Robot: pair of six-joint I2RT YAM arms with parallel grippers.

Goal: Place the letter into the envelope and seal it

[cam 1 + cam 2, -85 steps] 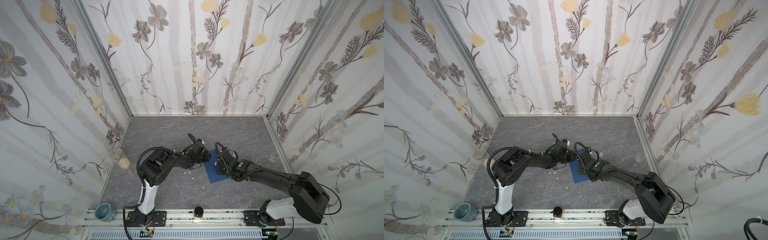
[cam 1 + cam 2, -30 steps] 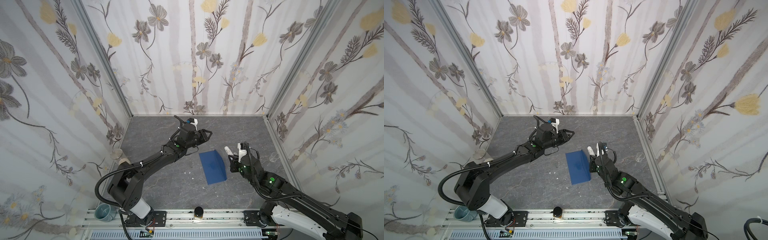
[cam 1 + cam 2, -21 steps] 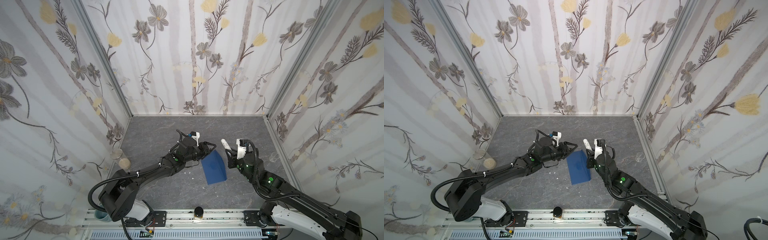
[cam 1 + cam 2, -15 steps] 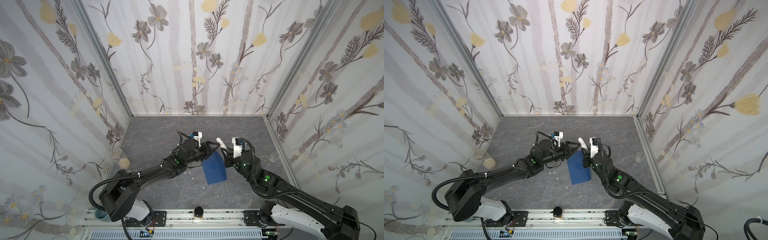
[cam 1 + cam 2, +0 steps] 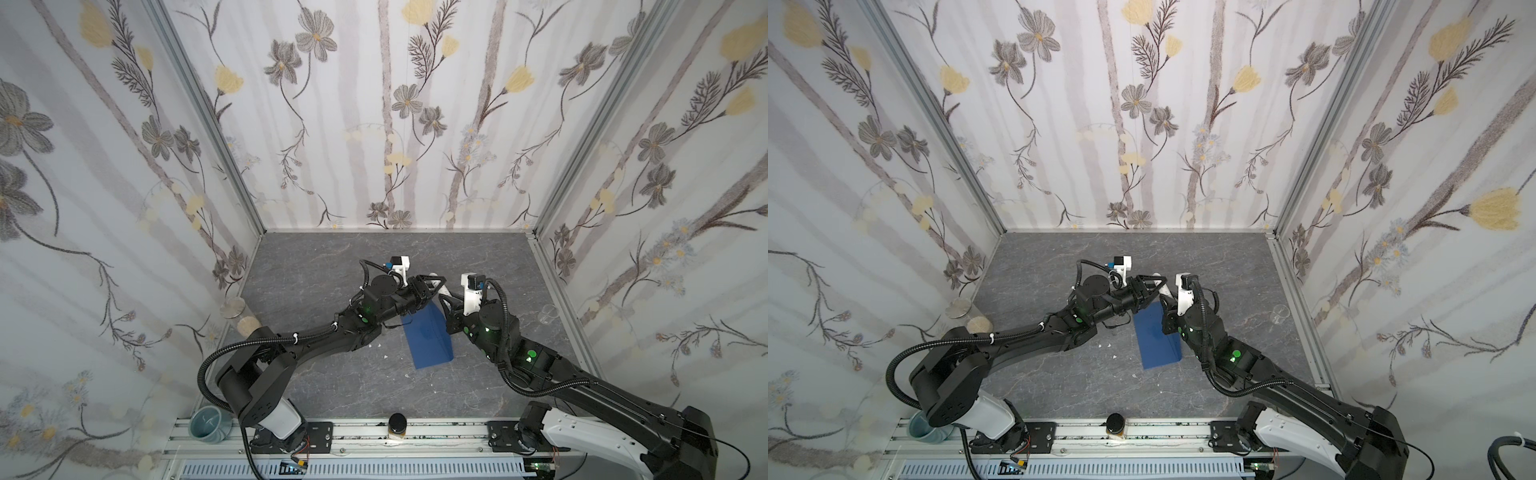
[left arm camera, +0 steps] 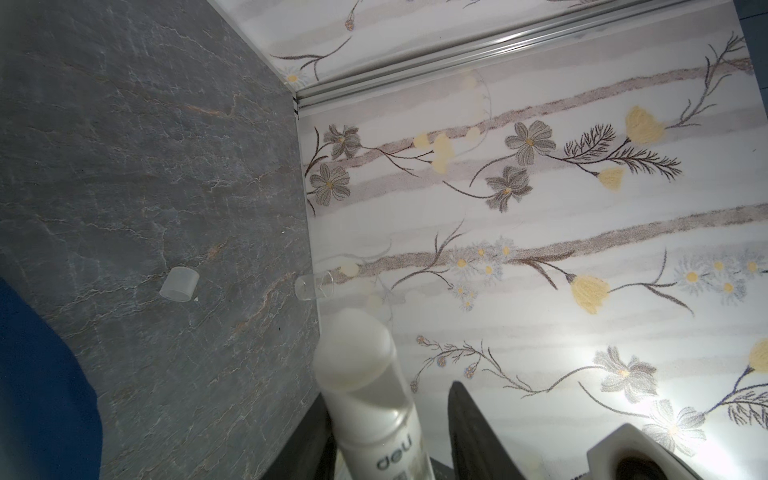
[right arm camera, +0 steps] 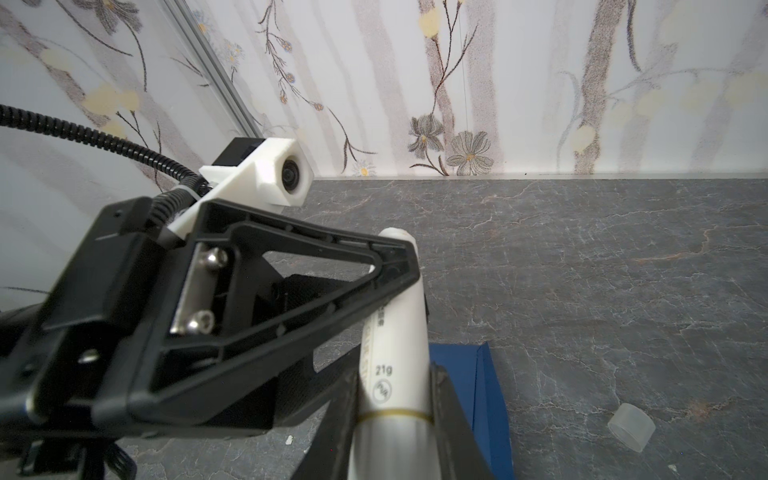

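The dark blue envelope (image 5: 428, 340) (image 5: 1158, 343) lies flat mid-table, its edge also showing in the right wrist view (image 7: 482, 374). The letter is not in view. My right gripper (image 7: 392, 374) (image 5: 448, 303) is shut on the body of a white glue stick (image 7: 399, 332), holding it slanted over the envelope's far end. My left gripper (image 6: 388, 392) (image 5: 432, 284) stands open around the stick's upper end (image 6: 365, 386). The stick rests against one finger, with a gap to the other.
A translucent cap (image 7: 631, 427) (image 6: 179, 284) lies on the grey table right of the envelope. A clear glass (image 5: 548, 311) stands by the right wall, and two round lids (image 5: 235, 307) by the left wall. A teal cup (image 5: 206, 422) and a dark-lidded jar (image 5: 397, 423) sit at the front rail.
Both arms have drawn together over the envelope's far end. The left gripper came from the back left and now straddles the tip of the glue stick in the right gripper.
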